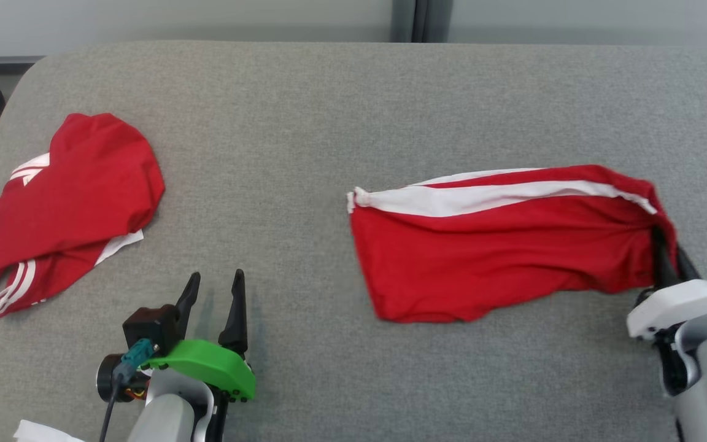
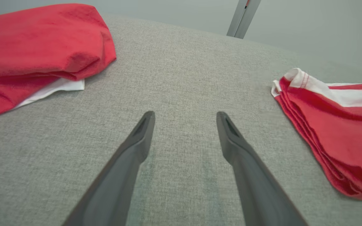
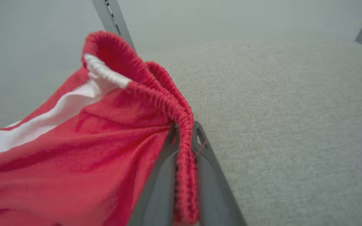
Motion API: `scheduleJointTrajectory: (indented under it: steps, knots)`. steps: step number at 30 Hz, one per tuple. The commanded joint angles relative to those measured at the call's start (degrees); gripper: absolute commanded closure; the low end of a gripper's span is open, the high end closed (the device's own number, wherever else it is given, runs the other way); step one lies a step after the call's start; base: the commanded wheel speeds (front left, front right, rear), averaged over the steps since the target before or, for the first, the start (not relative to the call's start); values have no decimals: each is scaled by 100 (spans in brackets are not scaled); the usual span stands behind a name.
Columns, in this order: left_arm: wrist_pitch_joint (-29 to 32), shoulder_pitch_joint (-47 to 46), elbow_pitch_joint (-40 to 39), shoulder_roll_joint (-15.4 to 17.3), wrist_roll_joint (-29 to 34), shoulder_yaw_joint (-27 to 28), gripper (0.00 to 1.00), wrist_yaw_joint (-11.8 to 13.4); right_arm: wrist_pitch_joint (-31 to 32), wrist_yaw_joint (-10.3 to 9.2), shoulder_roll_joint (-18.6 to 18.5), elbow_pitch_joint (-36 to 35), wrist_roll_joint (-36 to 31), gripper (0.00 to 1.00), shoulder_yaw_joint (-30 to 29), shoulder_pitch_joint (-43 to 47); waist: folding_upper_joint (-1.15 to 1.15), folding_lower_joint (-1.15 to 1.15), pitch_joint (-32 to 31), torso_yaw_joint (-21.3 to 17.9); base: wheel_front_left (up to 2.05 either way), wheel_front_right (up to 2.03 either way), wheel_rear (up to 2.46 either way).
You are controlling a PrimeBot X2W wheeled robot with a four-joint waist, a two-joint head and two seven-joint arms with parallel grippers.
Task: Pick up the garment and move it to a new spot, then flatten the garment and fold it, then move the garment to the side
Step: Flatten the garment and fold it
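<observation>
I am gripping the red garment (image 1: 488,245) with my right pincer (image 1: 666,261). Its two dark fingers are pressing together on the gathered elastic waistband (image 3: 165,102), which is bunching up between them in the right wrist view. The garment, red with a broad white stripe (image 1: 482,196) along its far edge, is lying stretched across the right half of the grey surface (image 1: 304,123). Its waistband end is lifting slightly at my pincer and its leg end is resting flat toward the middle. My left pincer (image 1: 213,279) is hanging low over bare surface near the front edge, its fingers standing apart and holding nothing. It is sitting between the garment and a second red piece of clothing (image 1: 71,202), which is lying crumpled at the far left, well apart from the garment.
</observation>
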Motion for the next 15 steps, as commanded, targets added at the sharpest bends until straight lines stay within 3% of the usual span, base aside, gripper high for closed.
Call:
scheduleJointTrajectory:
  steps: [1, 4, 8, 15]
  knots:
    - [-3, 94, -4, 5, -6, -10, 0, -23, -12, -10, -77, -48, -81, 100, -164, -46, 0, 0, -33, -47, 0, 0, 0]
    - [-3, 128, 26, 4, -30, -91, 0, -26, -12, -10, -259, -84, -270, 100, -454, -99, 0, 0, -58, -100, 0, 0, 0]
    - [-3, 148, 59, 6, -45, -147, 0, -30, 27, -10, -211, -50, -374, 100, -334, -203, 0, 0, -82, -152, 0, 0, 0]
    - [-2, 168, 147, 7, -91, -255, 0, -33, 442, -9, 207, -362, 196, 100, 965, -168, 0, 0, -167, -168, 0, 0, 0]
